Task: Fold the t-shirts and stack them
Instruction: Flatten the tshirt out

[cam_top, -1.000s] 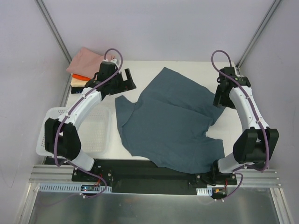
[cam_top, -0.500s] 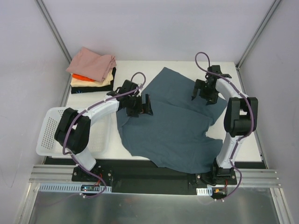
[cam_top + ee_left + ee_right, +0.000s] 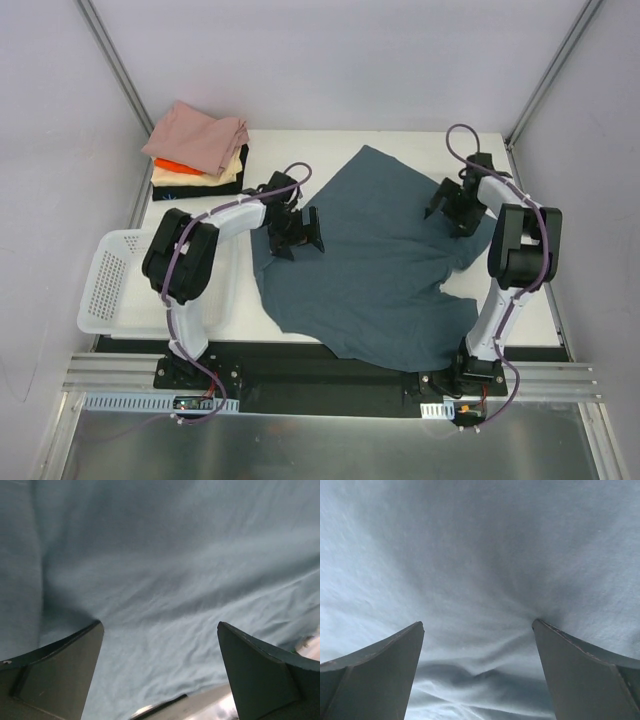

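**Arms close in on the last loose shirt.** Within the past second both arms have swung in from the sides of the desk (image 3: 300,145) and dropped onto the blue t-shirt (image 3: 370,270). It lies opened out but wrinkled and skewed across the middle of the desk, with one corner pointing at the far edge and its broad end reaching the near edge.

The left arm (image 3: 225,215), which a second ago hovered higher up, left of centre, now reaches to the shirt's left border. The right arm (image 3: 520,235), earlier held back along the right edge, now sits over the flap of cloth nearest that edge.

The left jaws are spread wide with their tips pressed into the fabric, which puckers at one tip in the wrist view; they pinch nothing. The right jaws are also spread, dimpling the cloth without gripping it.

The shirt itself has hardly shifted. The folded stack (image 3: 200,150), pink on top of cream, orange and black, sits in the far-left corner, well apart from both arms. A white basket (image 3: 105,290) rests at the left edge.

The approach appears finished and the grasp comes next: both jaws must close on cloth before a fold can begin. No fold is made yet.
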### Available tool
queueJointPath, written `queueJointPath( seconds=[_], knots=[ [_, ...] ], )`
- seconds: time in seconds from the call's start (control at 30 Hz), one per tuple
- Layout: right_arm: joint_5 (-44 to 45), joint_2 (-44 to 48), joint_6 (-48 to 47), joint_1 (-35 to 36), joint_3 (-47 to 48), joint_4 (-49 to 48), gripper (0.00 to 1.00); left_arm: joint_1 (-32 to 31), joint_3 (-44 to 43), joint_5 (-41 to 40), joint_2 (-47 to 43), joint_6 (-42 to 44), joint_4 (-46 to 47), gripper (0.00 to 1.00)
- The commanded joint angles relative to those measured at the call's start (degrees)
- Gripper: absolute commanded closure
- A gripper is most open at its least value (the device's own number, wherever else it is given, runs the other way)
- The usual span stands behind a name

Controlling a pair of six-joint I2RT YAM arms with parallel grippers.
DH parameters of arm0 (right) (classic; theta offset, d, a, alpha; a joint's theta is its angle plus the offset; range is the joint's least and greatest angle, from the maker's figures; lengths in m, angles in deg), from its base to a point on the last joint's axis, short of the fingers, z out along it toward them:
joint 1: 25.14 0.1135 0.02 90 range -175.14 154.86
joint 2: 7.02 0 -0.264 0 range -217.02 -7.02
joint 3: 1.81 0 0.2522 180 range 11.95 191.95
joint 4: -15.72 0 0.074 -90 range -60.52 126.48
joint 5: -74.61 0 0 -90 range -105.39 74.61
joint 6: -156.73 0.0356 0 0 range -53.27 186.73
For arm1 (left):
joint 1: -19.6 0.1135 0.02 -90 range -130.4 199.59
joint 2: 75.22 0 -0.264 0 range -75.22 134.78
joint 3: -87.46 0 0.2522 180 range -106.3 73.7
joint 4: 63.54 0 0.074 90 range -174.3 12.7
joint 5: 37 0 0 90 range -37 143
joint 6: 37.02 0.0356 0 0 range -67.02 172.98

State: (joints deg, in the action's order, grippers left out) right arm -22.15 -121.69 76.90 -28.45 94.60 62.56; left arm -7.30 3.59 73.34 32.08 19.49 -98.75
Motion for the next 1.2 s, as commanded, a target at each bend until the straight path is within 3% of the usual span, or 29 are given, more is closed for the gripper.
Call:
queueJointPath(
  seconds=[0.0,0.13,0.23,0.4,0.47,0.57,0.7,0.77,0.9,1.03,1.17],
  knots=[
    [1.67,5.15,5.2,-5.64,-8.98,-0.73,0.04,2.63,-8.1,-2.41,4.22,0.97,-4.38,0.0],
    [-1.84,12.87,9.07,-10.66,-20.05,-6.0,0.03,3.43,-17.94,-2.15,12.98,1.68,-5.62,0.01],
    [0.77,19.63,8.9,-12.24,-27.79,-6.27,0.04,3.43,-29.35,-1.18,20.88,3.25,-7.46,0.01],
    [-0.34,32.3,10.92,-12.77,-43.06,-9.96,0.04,3.34,-61.86,3.56,37.85,5.72,-16.41,0.01],
    [-3.6,37.66,11.1,-12.69,-45.9,-10.67,0.04,3.25,-70.55,3.75,40.16,5.37,-16.6,0.01],
    [-3.17,44.17,8.74,-12.51,-47.5,-7.78,0.04,2.99,-74.82,2.44,39.83,6.94,-16.25,0.01],
    [3.67,49.63,4.96,-12.25,-41.71,-1.89,0.04,2.2,-66.59,0.94,27.92,9.67,-16.16,0.01],
    [9.2,51.21,4.07,-11.37,-38.19,0.05,0.04,0.53,-56.58,-0.12,22.54,10.99,-15.9,0.01],
    [10.55,50.69,3.97,-8.74,-35.11,-0.29,0.04,-4.99,-37.51,-1.09,8.49,10.56,-12.75,0.01],
    [9.75,42.88,2.58,-2.51,-29.84,-0.65,0.04,-11.42,-15.57,3.46,0.29,6.26,-4.84,0.01],
    [13.43,31.73,-0.41,5.14,-19.75,3.21,0.04,-15.99,-0.85,7.26,-5.34,-1.89,4.03,0.01]
  ],
)
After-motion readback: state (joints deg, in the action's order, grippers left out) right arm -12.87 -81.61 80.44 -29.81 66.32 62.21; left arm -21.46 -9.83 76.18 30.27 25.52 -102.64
